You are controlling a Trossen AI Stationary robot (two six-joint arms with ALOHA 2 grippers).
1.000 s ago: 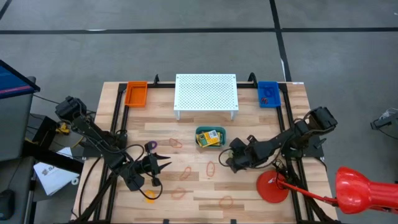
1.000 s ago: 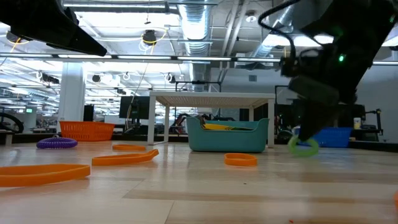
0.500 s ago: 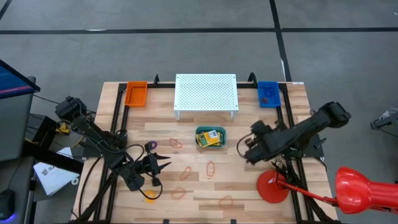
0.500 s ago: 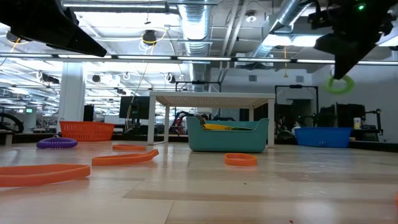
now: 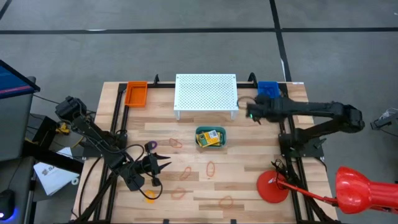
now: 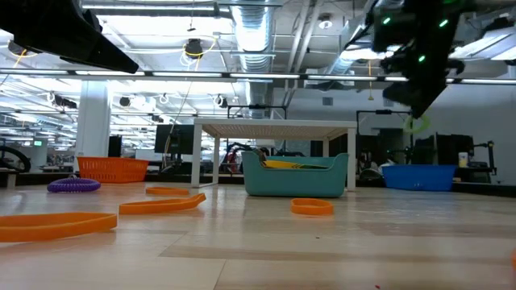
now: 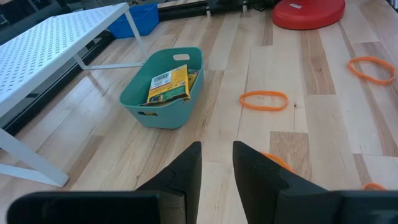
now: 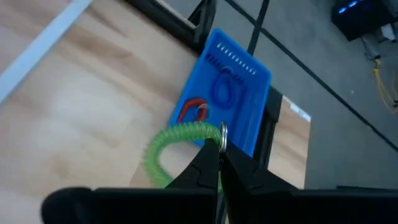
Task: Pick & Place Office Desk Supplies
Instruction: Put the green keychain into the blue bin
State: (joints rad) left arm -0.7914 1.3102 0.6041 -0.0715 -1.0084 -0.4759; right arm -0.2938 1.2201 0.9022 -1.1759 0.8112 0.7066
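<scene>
Pinching a green coiled loop (image 8: 169,144), the right hand (image 8: 216,163) is held above the surface (image 5: 249,186) near the blue bin (image 5: 268,92). The left hand (image 7: 216,163) is parted, gripping nothing, low over the surface.

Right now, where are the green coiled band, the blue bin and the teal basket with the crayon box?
green coiled band (image 8: 166,144): right wrist view, on its curved coil.
blue bin (image 8: 249,93): right wrist view, on its inner floor.
teal basket (image 7: 163,116): left wrist view, on its front wall.
crayon box (image 7: 169,83): left wrist view, on its yellow face.
</scene>
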